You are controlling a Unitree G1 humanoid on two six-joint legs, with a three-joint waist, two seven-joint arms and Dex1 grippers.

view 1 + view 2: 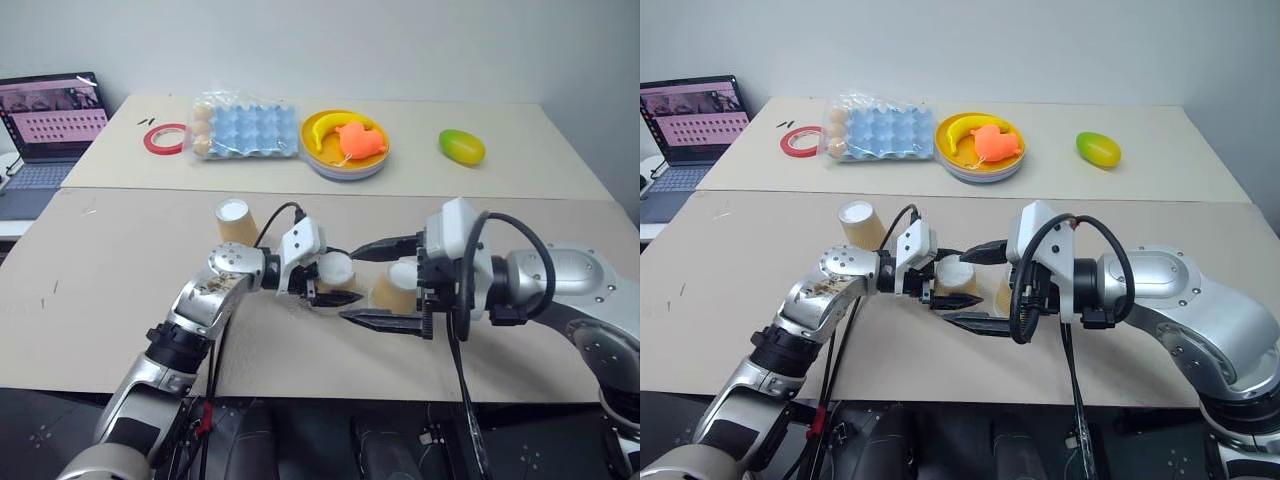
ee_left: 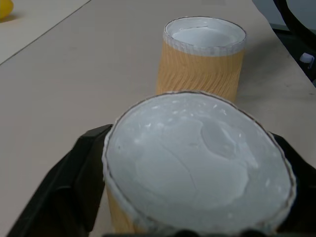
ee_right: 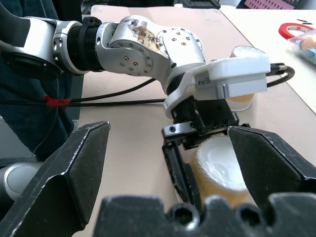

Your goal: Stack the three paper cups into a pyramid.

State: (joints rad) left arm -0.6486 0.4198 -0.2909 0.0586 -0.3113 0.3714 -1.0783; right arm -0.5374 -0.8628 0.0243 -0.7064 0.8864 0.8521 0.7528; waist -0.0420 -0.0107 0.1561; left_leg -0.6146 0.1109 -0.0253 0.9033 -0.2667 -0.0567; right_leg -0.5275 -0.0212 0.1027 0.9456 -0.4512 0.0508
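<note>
Setting the second base cup (image 1: 334,270) beside the first base cup (image 1: 396,288) is the step in hand. Both stand upside down, white bases up, near the middle of the counter (image 1: 120,290) toward its near edge, just beside each other; whether they touch cannot be told. The left pincer (image 1: 332,281) has its fingers standing apart on either side of the second cup, so the grip looks just let go, though contact cannot be ruled out. The right pincer (image 1: 372,283) is spread wide above the first base cup, holding nothing. The third cup (image 1: 236,222) stands alone, inverted, farther back on the counter toward its left side. The pyramid has no top yet. Next, the left arm likely needs to back off without nudging the pair, then fetch the third cup and centre it over the seam between the two bases.
</note>
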